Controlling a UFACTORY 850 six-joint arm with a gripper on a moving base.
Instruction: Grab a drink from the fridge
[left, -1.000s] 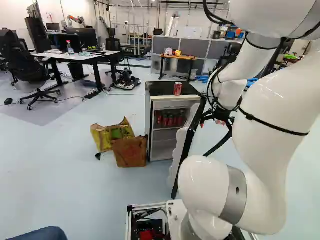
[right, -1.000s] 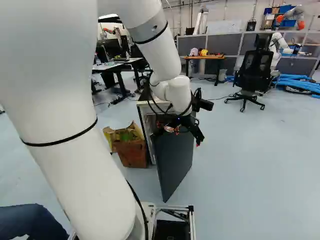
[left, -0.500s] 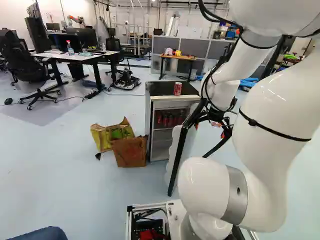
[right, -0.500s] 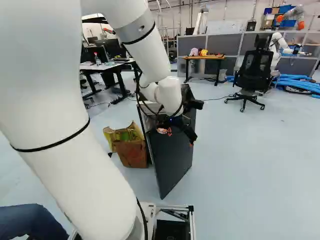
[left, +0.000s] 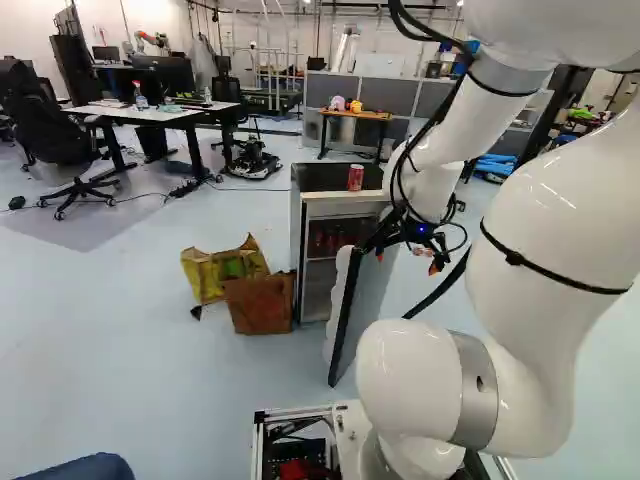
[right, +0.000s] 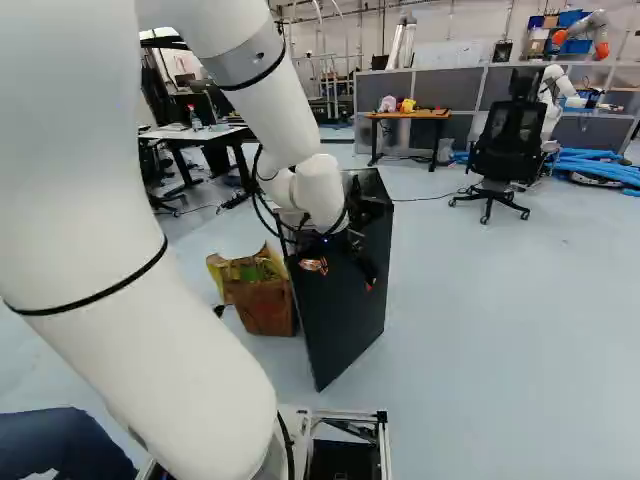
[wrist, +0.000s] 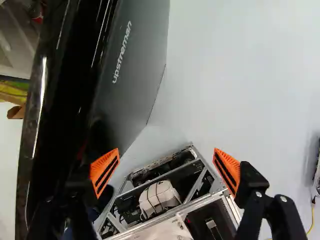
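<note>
Closure of the dark, flat door (right: 345, 300) seems the step in hand, so the open, orange-padded claw (wrist: 166, 152), beside its outer face, should push inward, while one red metal can (left: 355, 178) stands near the front edge of the black fridge top (left: 325, 178).

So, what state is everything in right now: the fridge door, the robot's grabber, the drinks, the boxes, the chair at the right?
Fridge door: open, standing out from the fridge.
Grabber: open, nothing between its fingers.
Red can: upright on the fridge.
Drinks inside: on a shelf.
Brown box: on the floor.
Yellow box: on the floor.
Chair: upright, unoccupied.
</note>
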